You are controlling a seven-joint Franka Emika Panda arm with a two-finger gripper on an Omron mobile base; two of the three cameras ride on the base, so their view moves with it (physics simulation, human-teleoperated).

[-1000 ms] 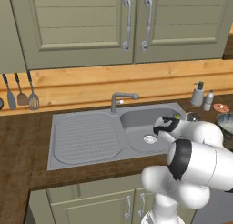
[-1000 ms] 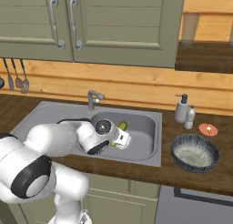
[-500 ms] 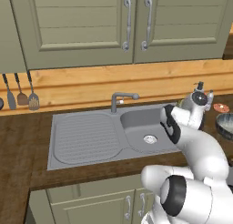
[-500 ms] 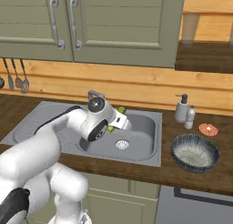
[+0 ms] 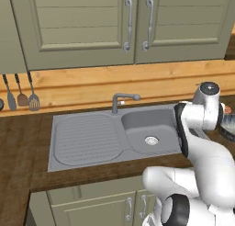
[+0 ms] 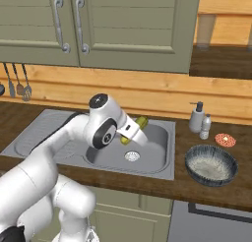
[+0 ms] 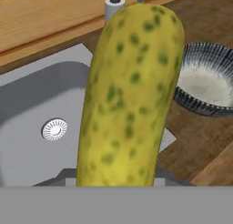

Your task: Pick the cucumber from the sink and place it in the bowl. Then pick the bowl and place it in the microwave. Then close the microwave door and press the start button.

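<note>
Yellow-green and speckled with darker spots, the cucumber (image 7: 129,98) stands up large right in front of the hand camera, held lengthwise along the gripper (image 6: 132,133). From the right base view I can see it poking out past the white hand, its stubby end (image 6: 141,122) up in the air over the basin of the sink (image 6: 162,160), clear of the metal floor. The jaws stand roughly half open and are closed on the cucumber; the finger tips themselves are hidden behind it in the hand view.

The sink is grey metal, with a round drain (image 6: 132,156) in the basin, a ribbed drainboard (image 5: 85,140) to one side and a grey faucet (image 5: 122,100) at the back. The basin looks bare apart from the drain.

The bowl (image 6: 211,164) sits on the dark wooden counter (image 6: 231,187) just beside the sink's right edge, upright, dark grey-blue with fine ribs on its walls and a pale inside. In the hand view it lies beyond and to the right of the cucumber (image 7: 205,85), well apart from it.

Behind the bowl stand a soap dispenser (image 6: 197,117) and a smaller bottle (image 6: 205,127), close together, with a small round reddish thing (image 6: 225,140) lying flat near them. Sage-green cabinet doors (image 5: 82,27) hang above, and kitchen utensils (image 5: 21,93) hang on the wooden back wall at the left.
</note>
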